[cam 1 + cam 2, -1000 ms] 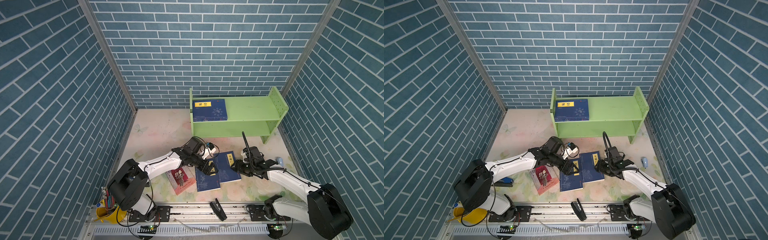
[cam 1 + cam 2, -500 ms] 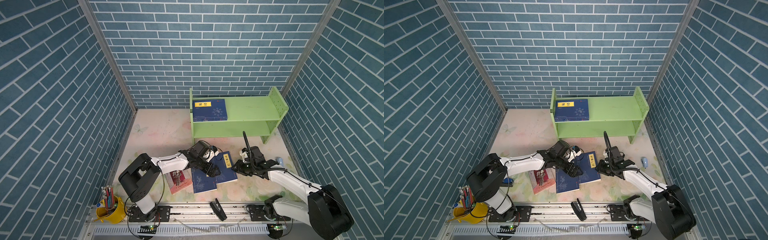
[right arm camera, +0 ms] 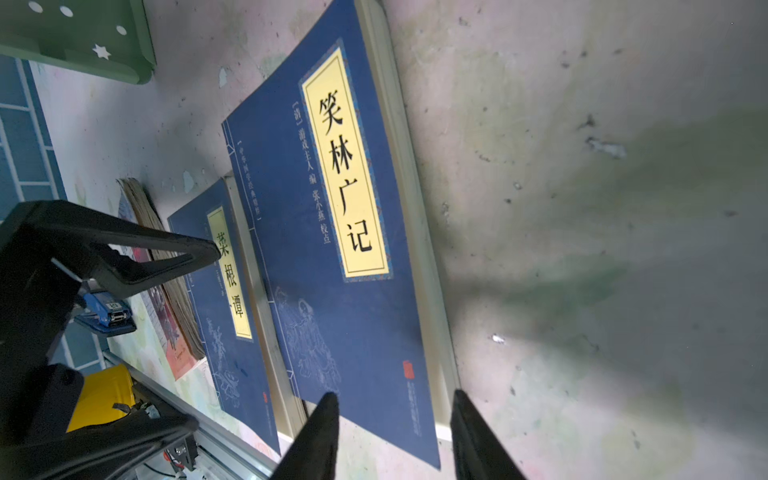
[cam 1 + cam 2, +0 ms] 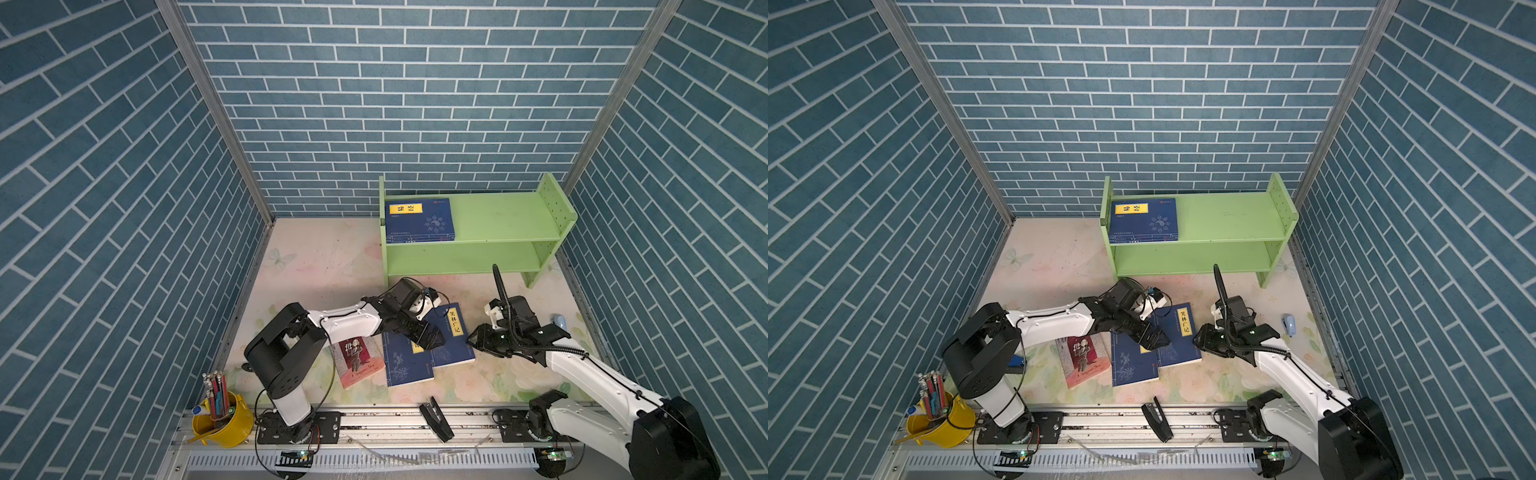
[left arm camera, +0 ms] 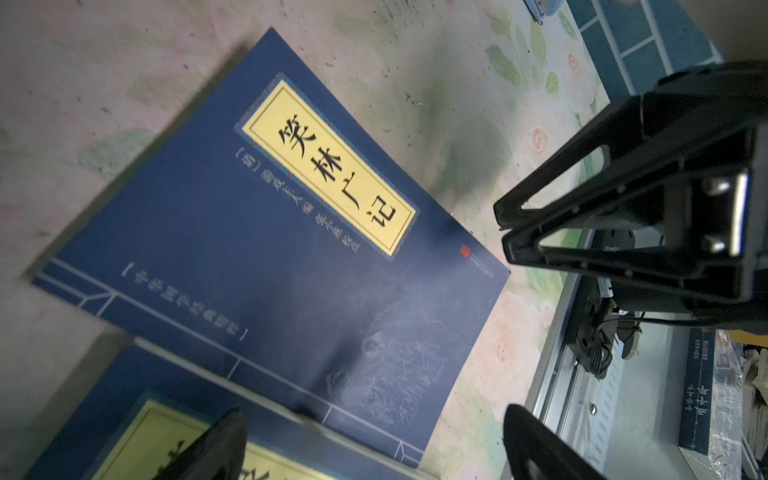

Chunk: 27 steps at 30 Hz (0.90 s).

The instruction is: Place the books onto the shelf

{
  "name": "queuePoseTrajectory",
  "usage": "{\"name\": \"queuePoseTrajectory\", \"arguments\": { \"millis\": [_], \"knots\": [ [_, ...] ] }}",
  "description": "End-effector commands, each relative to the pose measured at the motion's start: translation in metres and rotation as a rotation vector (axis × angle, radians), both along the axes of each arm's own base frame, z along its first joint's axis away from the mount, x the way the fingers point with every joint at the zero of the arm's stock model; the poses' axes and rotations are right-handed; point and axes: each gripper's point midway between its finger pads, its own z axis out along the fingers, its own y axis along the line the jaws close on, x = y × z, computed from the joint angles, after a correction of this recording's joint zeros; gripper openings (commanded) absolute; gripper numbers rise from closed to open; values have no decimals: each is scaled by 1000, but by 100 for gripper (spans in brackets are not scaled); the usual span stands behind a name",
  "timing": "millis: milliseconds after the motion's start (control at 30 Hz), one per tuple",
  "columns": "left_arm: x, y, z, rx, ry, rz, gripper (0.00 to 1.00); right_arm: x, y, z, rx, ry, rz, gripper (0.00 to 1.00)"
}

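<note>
You have several books in sight. Three lie on the mat nearest you: one red-and-grey book [image 4: 359, 361], one blue 菜根谭 book [image 4: 405, 368], and one blue 笑林广记 book [image 4: 452, 353] overlapping it. Your left gripper [image 4: 432, 338] hangs spread wide over that overlap, holding nothing. Your right gripper [image 4: 473, 341], jaws parted and empty, sits just beside the 笑林广记 book's outer edge. Farther back, a stack of blue books, 易经 on top, lies flat on the green shelf [image 4: 498, 216], top tier, left end.
</note>
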Motion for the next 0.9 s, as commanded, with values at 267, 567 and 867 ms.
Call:
{"name": "queuePoseTrajectory", "arguments": {
  "millis": [267, 567, 867],
  "knots": [
    [25, 6, -15, 175, -101, 119, 98, -23, -31, 10, -15, -57, -131, 50],
    [24, 9, -36, 249, -120, 127, 99, -35, -38, 17, 11, -83, -168, 50],
    [22, 3, -52, 274, -104, 90, 99, -37, -40, 24, 35, -106, -186, 50]
  ]
}}
